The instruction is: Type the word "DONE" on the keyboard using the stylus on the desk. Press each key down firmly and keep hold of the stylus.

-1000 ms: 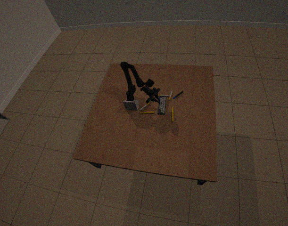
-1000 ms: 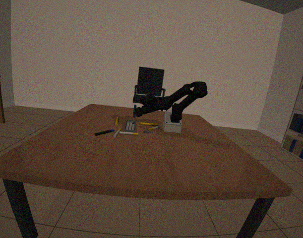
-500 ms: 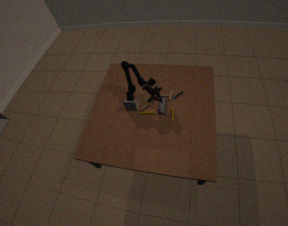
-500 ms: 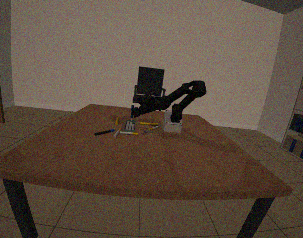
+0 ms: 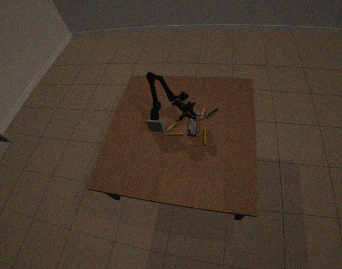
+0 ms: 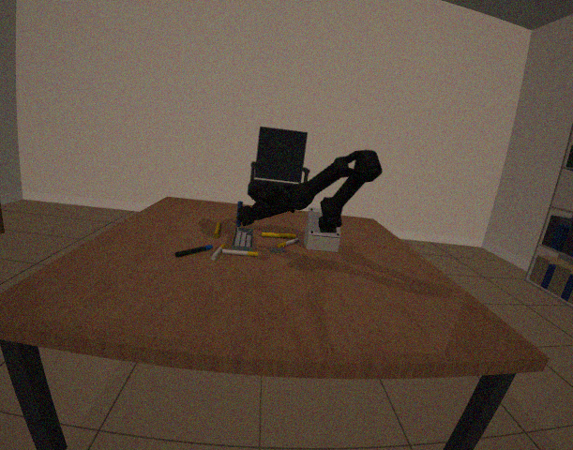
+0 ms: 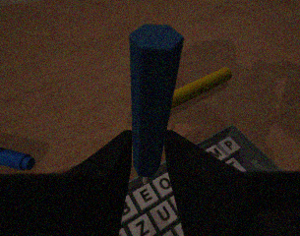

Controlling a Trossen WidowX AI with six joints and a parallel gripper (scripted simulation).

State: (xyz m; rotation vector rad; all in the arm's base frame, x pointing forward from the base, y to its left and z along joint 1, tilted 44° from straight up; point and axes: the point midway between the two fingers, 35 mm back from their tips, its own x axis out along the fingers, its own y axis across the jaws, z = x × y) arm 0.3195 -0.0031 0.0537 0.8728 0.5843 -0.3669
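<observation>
Where the top view looks down, the pincer (image 5: 191, 115) (image 6: 241, 220) (image 7: 148, 138) is over one end of the keyboard (image 5: 191, 127) (image 6: 242, 238) (image 7: 161, 208) on the brown surface (image 5: 171, 174) (image 6: 277, 300) (image 7: 56, 74), with loose markers around it. From outside, the blue stylus (image 6: 238, 206) (image 7: 154, 93) stands upright above the keyboard; binders sit on the shelf unit (image 6: 551, 205) at right. Up close, the pincer's fingers pinch the stylus, its lower end near the E and O keys; whether it touches one, I cannot tell.
</observation>
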